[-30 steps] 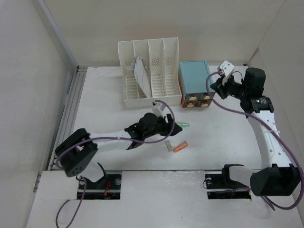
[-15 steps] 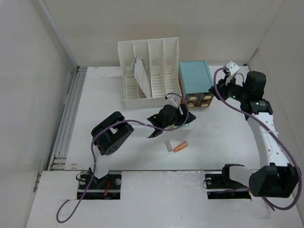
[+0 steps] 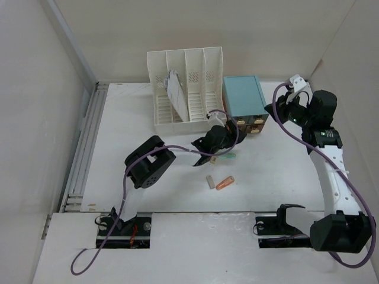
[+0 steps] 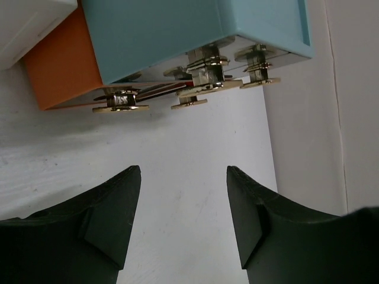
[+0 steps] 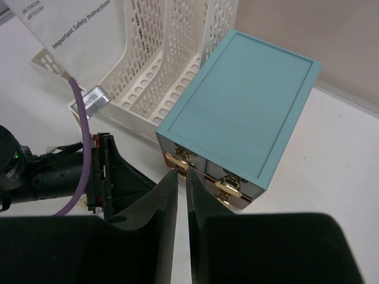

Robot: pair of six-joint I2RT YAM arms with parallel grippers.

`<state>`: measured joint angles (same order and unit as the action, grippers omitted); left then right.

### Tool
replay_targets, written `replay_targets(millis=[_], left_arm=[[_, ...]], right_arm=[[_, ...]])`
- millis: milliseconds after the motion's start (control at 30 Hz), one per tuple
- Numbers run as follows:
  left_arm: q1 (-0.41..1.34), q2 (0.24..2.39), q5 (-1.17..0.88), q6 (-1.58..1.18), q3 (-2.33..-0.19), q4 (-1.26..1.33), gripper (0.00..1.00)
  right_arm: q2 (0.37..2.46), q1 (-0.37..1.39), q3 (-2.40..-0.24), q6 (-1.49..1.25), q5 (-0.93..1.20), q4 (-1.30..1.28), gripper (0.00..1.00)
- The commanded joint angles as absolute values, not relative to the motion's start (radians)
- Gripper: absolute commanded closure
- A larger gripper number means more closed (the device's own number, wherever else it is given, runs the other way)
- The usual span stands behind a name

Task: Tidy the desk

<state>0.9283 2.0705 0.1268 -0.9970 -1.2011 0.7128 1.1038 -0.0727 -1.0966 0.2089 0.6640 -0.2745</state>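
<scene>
The desk (image 3: 272, 171) is a white tabletop enclosed by white walls. A light-blue drawer box (image 3: 244, 97) with gold knobs stands at the back. My left gripper (image 3: 228, 131) reaches toward the box's front. In the left wrist view this gripper (image 4: 183, 168) is open with only bare desk (image 4: 177, 142) between its fingers, and the knobs (image 4: 195, 89) are just ahead. My right gripper (image 3: 277, 110) hangs above the box's right side. In the right wrist view its jaws (image 5: 181, 173) are almost together, with a slim gap and nothing in it.
A white slotted file rack (image 3: 186, 89) holding a booklet (image 3: 175, 92) stands left of the drawer box. A green pen-like item (image 3: 227, 155), a small grey piece (image 3: 209, 181) and an orange piece (image 3: 224, 183) lie on the desk. A grey rail (image 3: 89, 136) runs along the left edge.
My left arm has folded up and pushed its gripper toward the drawer box's front, with its jaws wider. My right gripper has stayed in about the same place, with its jaws still almost together.
</scene>
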Motion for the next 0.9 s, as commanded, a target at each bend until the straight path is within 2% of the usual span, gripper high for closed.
replay_targets(millis=[0, 367, 467, 667, 867], left_arm=[[0.927, 2.091, 0.17, -1.029, -1.262, 0.723, 0.44], [0.936, 2.132, 0.245, -1.146, -1.262, 0.723, 0.45], [0.936, 2.155, 0.265, -1.183, -1.272, 0.723, 0.42], [0.936, 2.207, 0.275, -1.253, -1.299, 0.742, 0.42], [0.936, 2.238, 0.316, -1.311, -1.299, 0.828, 0.42]], right_arm=[[1.085, -0.078, -1.094, 0.176, 0.644, -0.212, 0.83], [1.066, -0.078, -1.094, 0.155, 0.621, -0.212, 0.86], [1.066, -0.078, -1.094, 0.144, 0.612, -0.212, 0.86], [1.066, -0.078, -1.094, 0.144, 0.603, -0.212, 0.87], [1.066, -0.078, -1.094, 0.144, 0.603, -0.212, 0.87]])
